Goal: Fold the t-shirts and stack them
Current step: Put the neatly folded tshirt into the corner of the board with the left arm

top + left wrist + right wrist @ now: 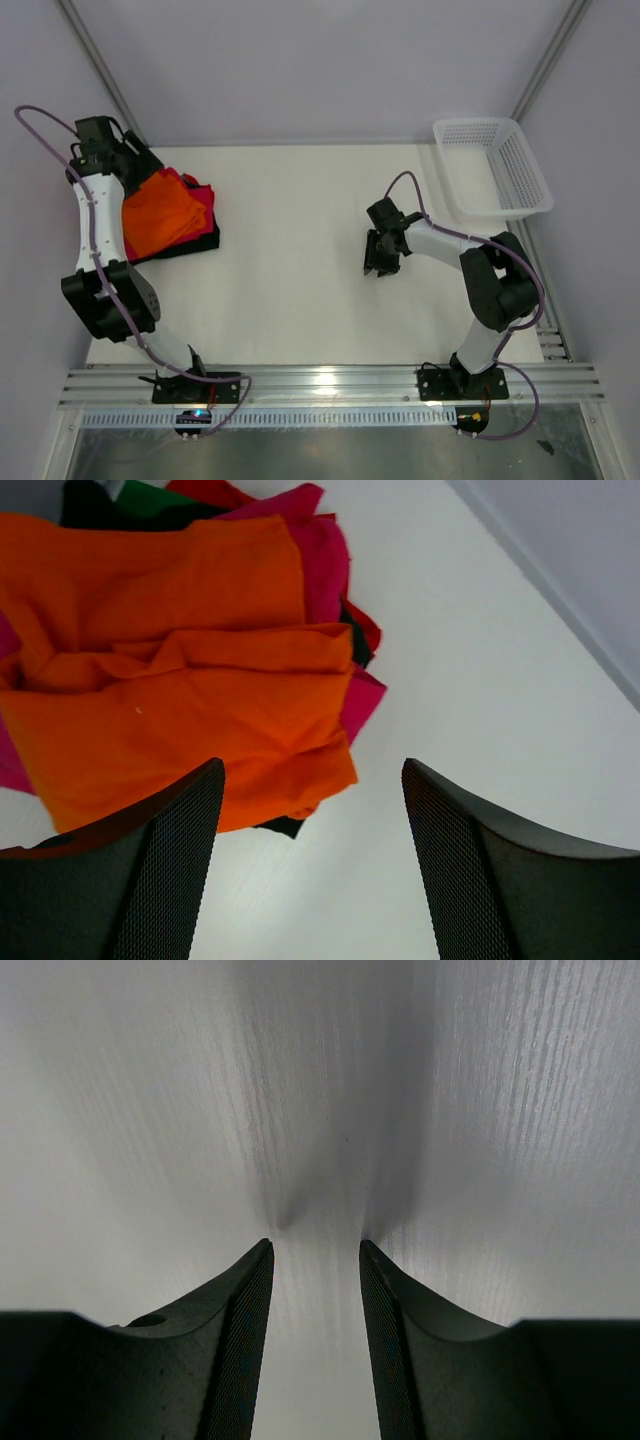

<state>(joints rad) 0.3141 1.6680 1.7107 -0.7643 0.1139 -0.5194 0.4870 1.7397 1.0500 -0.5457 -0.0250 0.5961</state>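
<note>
Left gripper point(312, 780): jaws spread wide, gripping nothing | orange shirt point(180, 700): just ahead of left jaws, atop pink shirt point(325, 560) and black shirt point(200, 243) | right gripper point(316, 1250): jaws partly apart, close over table point(150, 1110) | basket point(521, 165): beyond right jaws, well apart from shirts

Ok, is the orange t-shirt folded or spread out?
Folded, loosely: the orange t-shirt lies doubled over in a compact, creased block, its layered edges showing, atop the magenta-pink t-shirt, which peeks out at its side.
</note>
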